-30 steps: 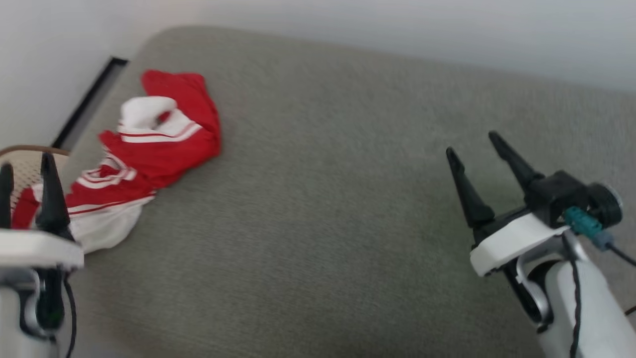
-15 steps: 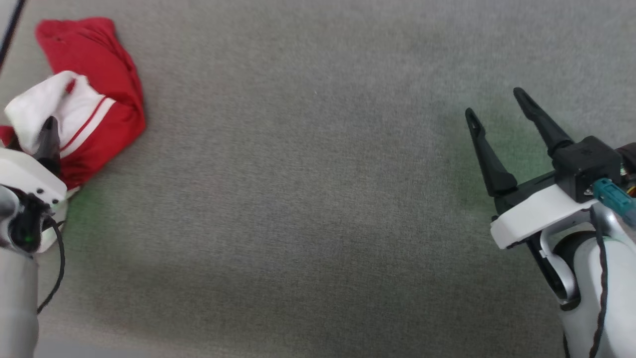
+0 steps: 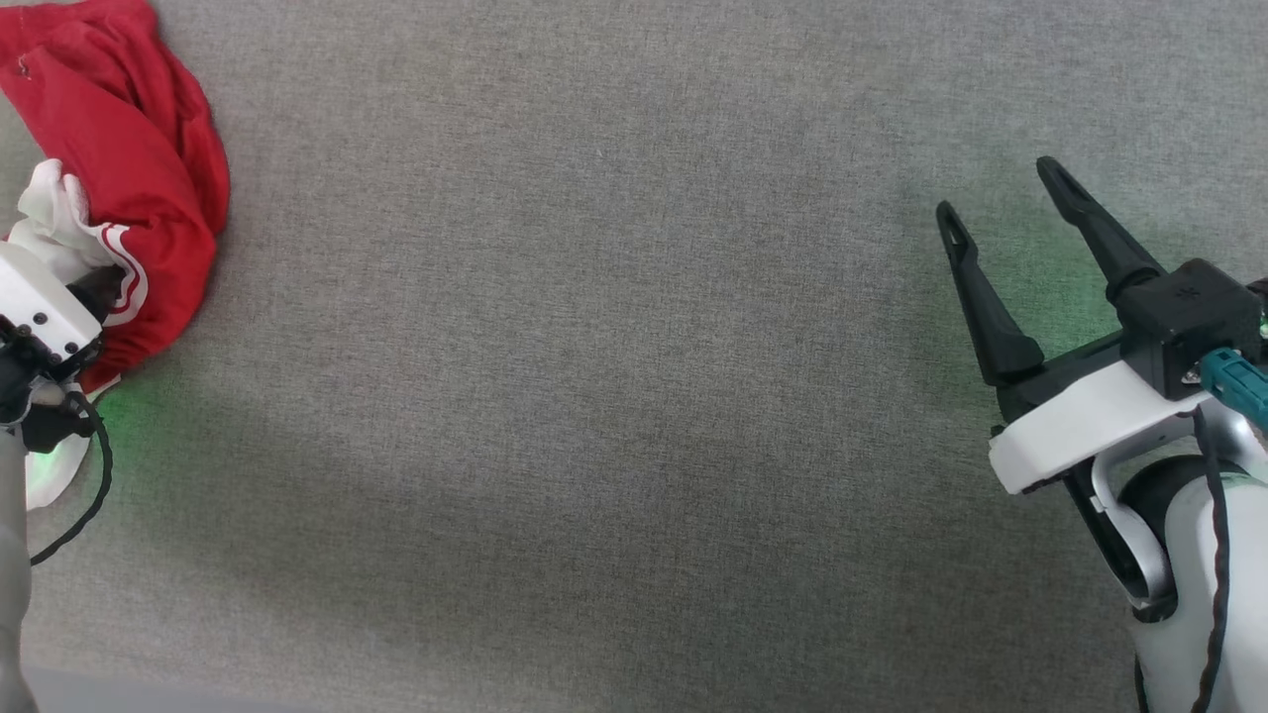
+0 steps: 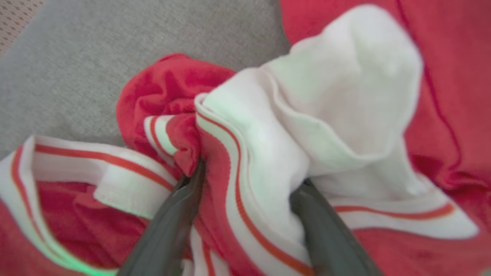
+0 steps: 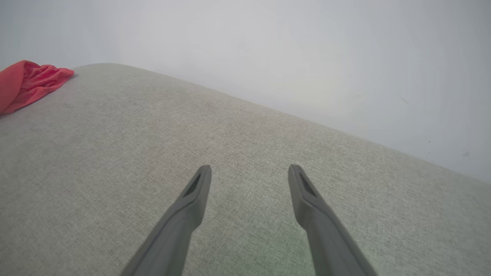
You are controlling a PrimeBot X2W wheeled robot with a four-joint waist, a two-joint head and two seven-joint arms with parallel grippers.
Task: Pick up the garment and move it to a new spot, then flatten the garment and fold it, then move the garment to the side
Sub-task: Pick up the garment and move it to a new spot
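The garment (image 3: 129, 198) is seen bunched at the left end of the grey fabric surface (image 3: 594, 347). The left gripper (image 4: 251, 174) is pushed into the garment, spread wide, with a striped white fold lodged between its fingers. Right of the garment, a broad bare stretch is left. Well apart from the garment, the right gripper (image 3: 999, 190) is held wide open, short of the surface's far edge by a pale wall (image 5: 268, 57).
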